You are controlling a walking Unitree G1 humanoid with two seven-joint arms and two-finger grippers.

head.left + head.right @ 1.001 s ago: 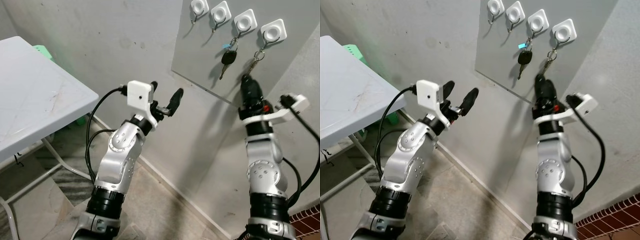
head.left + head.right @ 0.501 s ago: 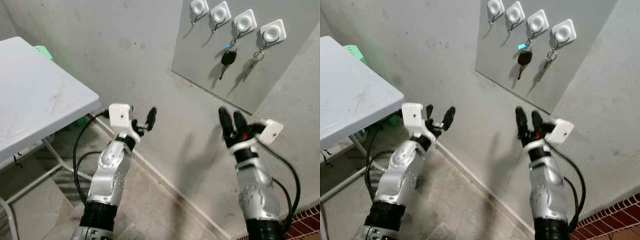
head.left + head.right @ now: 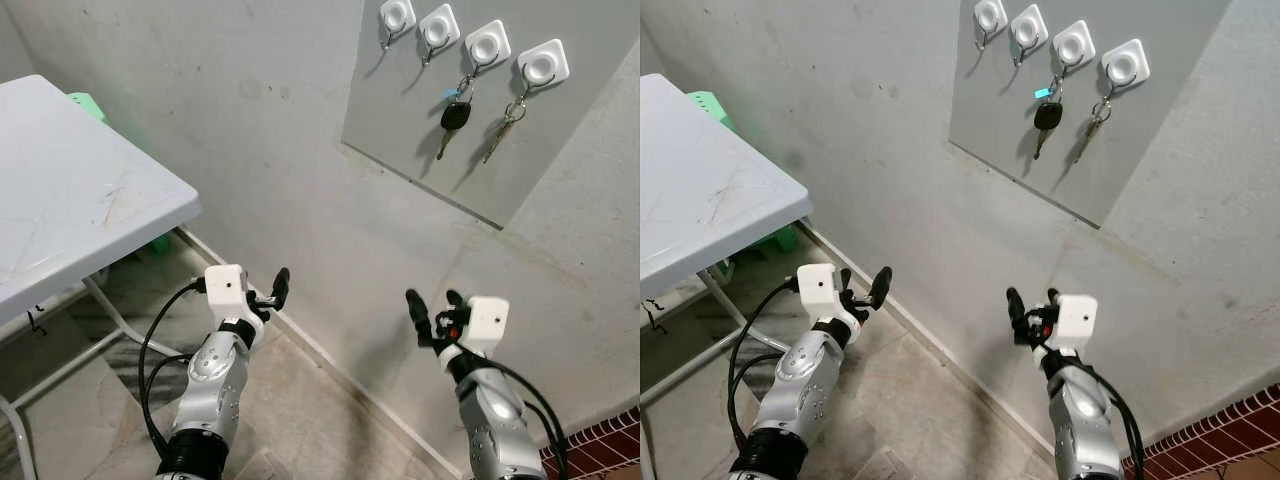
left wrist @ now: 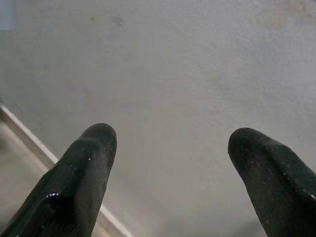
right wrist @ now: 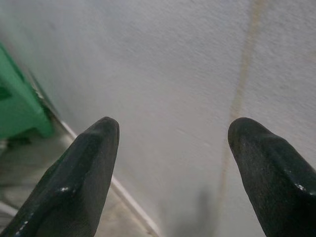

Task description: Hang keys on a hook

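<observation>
Four white square hooks sit in a row on a grey wall panel. A black car key with a blue tag hangs from the third hook. A bunch of silver keys hangs from the rightmost hook. My left gripper is low, far below the panel, open and holding nothing. My right gripper is also low, open and holding nothing. In the wrist views, both the left fingertips and the right fingertips stand wide apart, facing bare wall.
A white folding table stands at my left, with a green stool behind it against the wall. The grey wall meets the tiled floor along a skirting line. A white wire rack over a red-brown surface lies at the lower right.
Both arms have dropped from the height of the panel to well below it. The right gripper has left the silver keys, which stay hanging on the rightmost hook.
</observation>
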